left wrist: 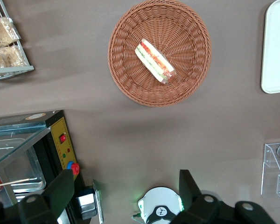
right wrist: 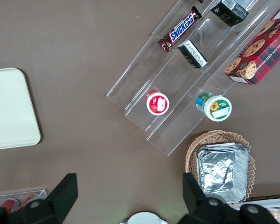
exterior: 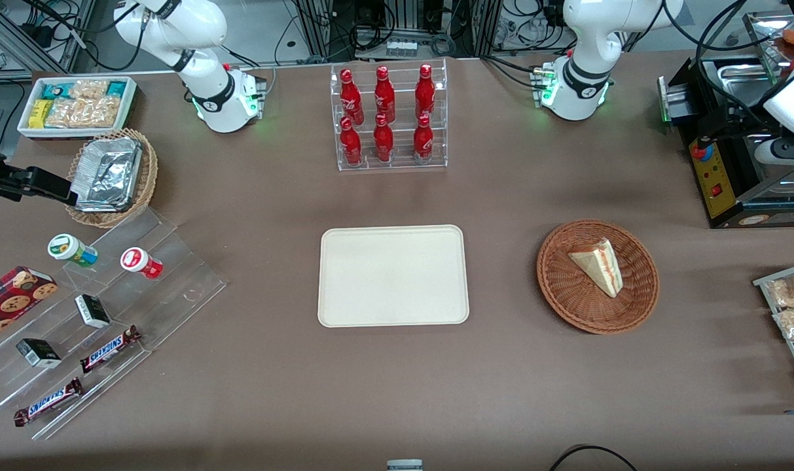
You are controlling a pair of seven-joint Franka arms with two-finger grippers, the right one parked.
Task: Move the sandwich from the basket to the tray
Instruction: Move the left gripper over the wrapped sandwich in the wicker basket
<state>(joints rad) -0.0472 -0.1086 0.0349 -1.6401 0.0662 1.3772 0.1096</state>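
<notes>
In the basket (exterior: pixel 560 288), the sandwich (exterior: pixel 598 265) lies beside the bare tray (exterior: pixel 393 275). High above, the gripper (left wrist: pixel 126 189) hangs with fingers spread wide, holding nothing.

The tray (left wrist: pixel 276 46) is running off the left wrist picture's edge, only one rounded end showing. The gripper (left wrist: pixel 126 189), high above the table near the black machine (exterior: pixel 730 163), is showing open fingers (left wrist: pixel 190 186) whose tips are staying in view. The snack rack (exterior: pixel 789 314) is running off the front frame. The sandwich (left wrist: pixel 154 61) wrapper's print is staying too small to read.
</notes>
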